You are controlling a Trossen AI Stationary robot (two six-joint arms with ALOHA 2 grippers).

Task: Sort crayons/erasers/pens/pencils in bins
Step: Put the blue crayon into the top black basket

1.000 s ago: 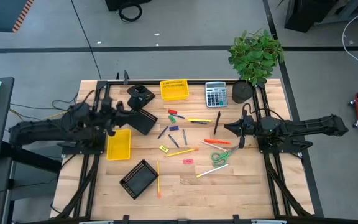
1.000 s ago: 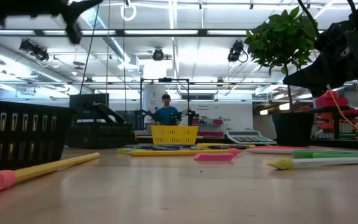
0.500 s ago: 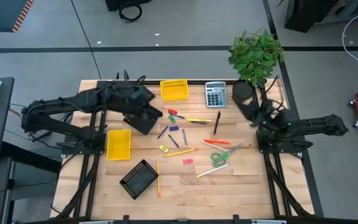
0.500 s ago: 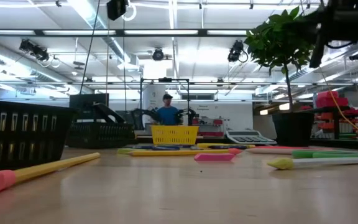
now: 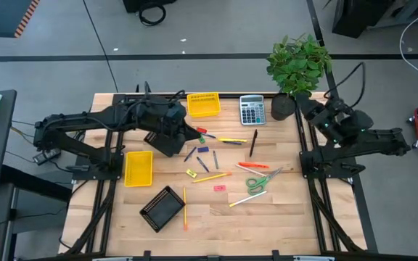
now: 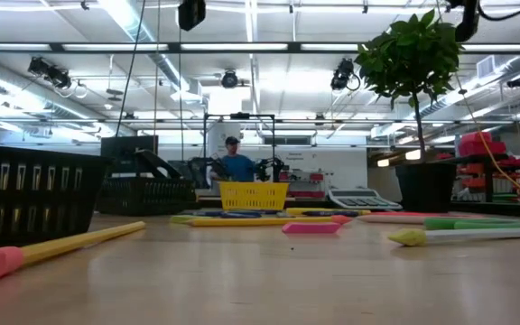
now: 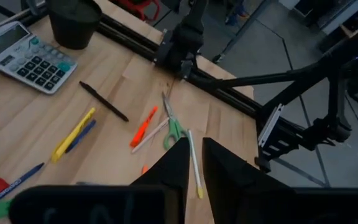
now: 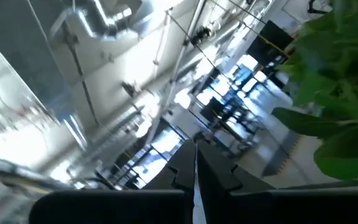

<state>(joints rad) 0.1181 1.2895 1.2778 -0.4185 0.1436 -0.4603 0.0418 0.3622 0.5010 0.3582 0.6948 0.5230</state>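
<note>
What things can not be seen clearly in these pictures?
- Small erasers, high view: too small to tell their shape.
- Black mesh bin, high view: partly covered by the left arm, so its contents are hidden.
- Right tool, right wrist view: points at the ceiling; no table shows.
- Person, low view: far off, tiny.

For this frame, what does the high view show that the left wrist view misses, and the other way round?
Only the high view shows all four bins: the far yellow bin, the near yellow bin, and two black mesh bins. It also shows the left gripper reaching over the far part of the table and the right gripper raised by the plant.

Only the left wrist view shows the narrow gap between the left gripper's fingers.

Both show the calculator, the black pen and the green-handled scissors.
</note>
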